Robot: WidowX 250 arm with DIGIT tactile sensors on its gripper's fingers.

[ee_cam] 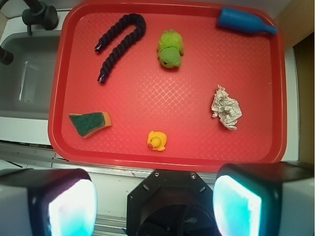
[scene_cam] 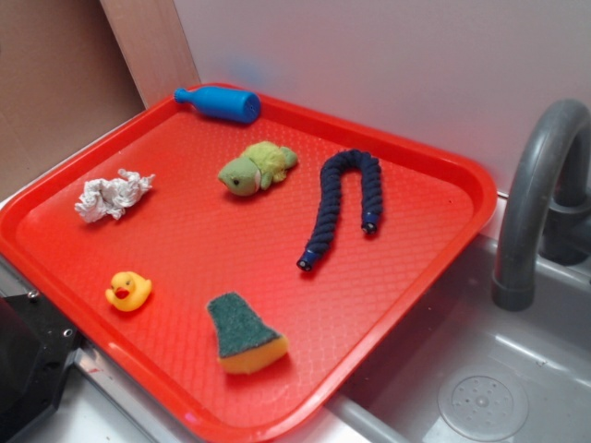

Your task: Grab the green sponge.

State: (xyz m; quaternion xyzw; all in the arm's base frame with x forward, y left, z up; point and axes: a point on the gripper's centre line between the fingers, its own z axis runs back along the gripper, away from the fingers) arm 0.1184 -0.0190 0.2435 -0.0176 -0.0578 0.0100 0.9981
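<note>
Looking at the exterior view first, I see the green sponge (scene_cam: 245,333) lying near the front edge of the red tray (scene_cam: 434,221), scouring side up over yellow foam, with the rubber duck (scene_cam: 128,291) just beside it to the left; the plush turtle (scene_cam: 255,168), the blue rope (scene_cam: 342,205), the crumpled paper (scene_cam: 111,195) and the blue bottle (scene_cam: 219,102) sit further back, and a sink with its faucet (scene_cam: 540,198) lies to the right. My tool is not clearly shown here. Switching to the wrist view, the tool (ee_cam: 154,204) hangs short of the tray's near rim with its two pads spread wide and nothing between them. The sponge (ee_cam: 89,123) lies in the tray's lower left corner, well apart from the tool and off to one side of its centre line. The duck (ee_cam: 156,140) sits closer to my line of approach, so I judge a straight descent could clip or grab it instead. The sponge's wedge shape and soft foam could also let it squirm out, and its nearness to the rim may block one pad.
</note>
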